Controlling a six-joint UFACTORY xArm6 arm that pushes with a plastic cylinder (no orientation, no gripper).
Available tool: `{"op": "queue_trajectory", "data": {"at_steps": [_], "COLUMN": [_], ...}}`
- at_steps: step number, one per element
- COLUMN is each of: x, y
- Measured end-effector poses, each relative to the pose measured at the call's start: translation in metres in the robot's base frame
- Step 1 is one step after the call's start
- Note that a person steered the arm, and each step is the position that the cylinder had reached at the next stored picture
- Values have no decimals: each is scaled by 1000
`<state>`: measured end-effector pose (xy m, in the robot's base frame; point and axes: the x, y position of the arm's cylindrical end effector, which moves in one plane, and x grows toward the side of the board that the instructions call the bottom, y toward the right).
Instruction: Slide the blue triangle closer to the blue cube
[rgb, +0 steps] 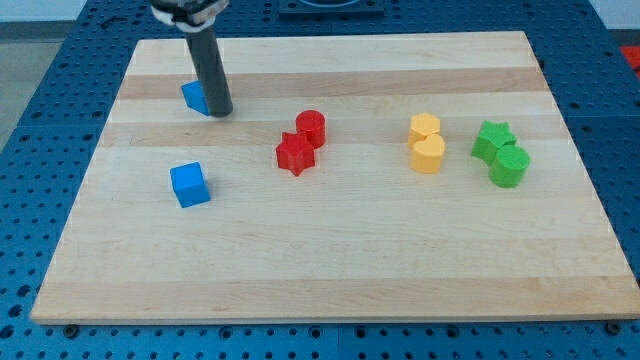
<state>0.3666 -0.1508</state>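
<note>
The blue triangle (194, 96) lies near the view's top left, partly hidden behind my dark rod. My tip (221, 112) rests on the board, touching the triangle's right side. The blue cube (189, 185) sits lower on the left, well below the triangle and apart from it and from my tip.
A red cylinder (311, 127) and red star (295, 153) touch near the middle. A yellow hexagon (424, 128) and yellow heart (428, 154) stand right of them. A green star (491, 139) and green cylinder (509, 166) sit at the right. The wooden board (330, 270) has blue pegboard around it.
</note>
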Motion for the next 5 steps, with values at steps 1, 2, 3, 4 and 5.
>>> {"op": "queue_trajectory", "data": {"at_steps": [1,2,3,4,5], "x": [2,-50,-94,-110,-108], "y": [1,3,3,-14,-21]}}
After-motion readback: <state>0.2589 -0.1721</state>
